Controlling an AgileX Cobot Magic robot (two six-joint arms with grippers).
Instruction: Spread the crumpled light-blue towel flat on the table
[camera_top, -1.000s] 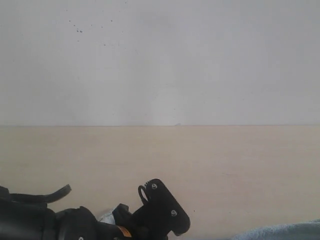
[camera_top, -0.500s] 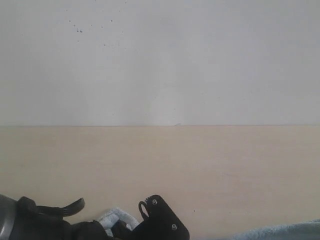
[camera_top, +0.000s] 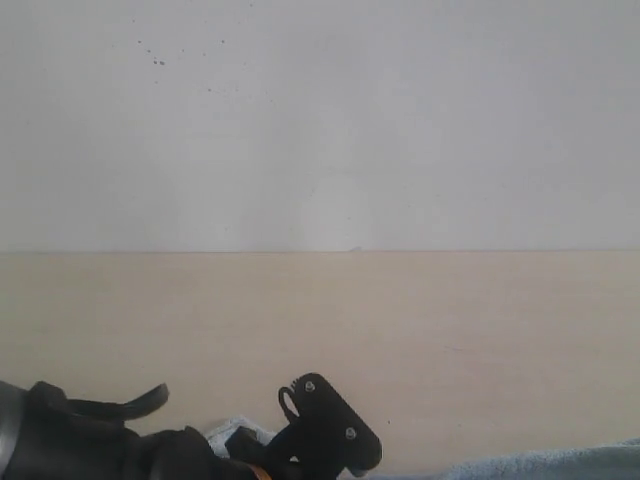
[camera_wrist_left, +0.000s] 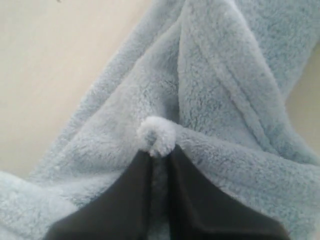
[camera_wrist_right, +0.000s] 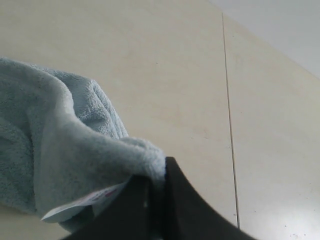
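Towel (camera_wrist_left: 215, 90), crumpled near the camera-side edge of the worktop (camera_top: 400, 310); left pincer (camera_wrist_left: 157, 150) clamped on a fold, right pincer (camera_wrist_right: 155, 180) clamped on the labelled corner. Grasp appears complete; next, both should draw apart to stretch it flat.

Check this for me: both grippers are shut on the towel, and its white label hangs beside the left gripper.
One detail is wrong. Both the left gripper and the right gripper are shut on the towel, but the white label hangs beside the right gripper, not the left. The right wrist view shows it; no label shows in the left wrist view.
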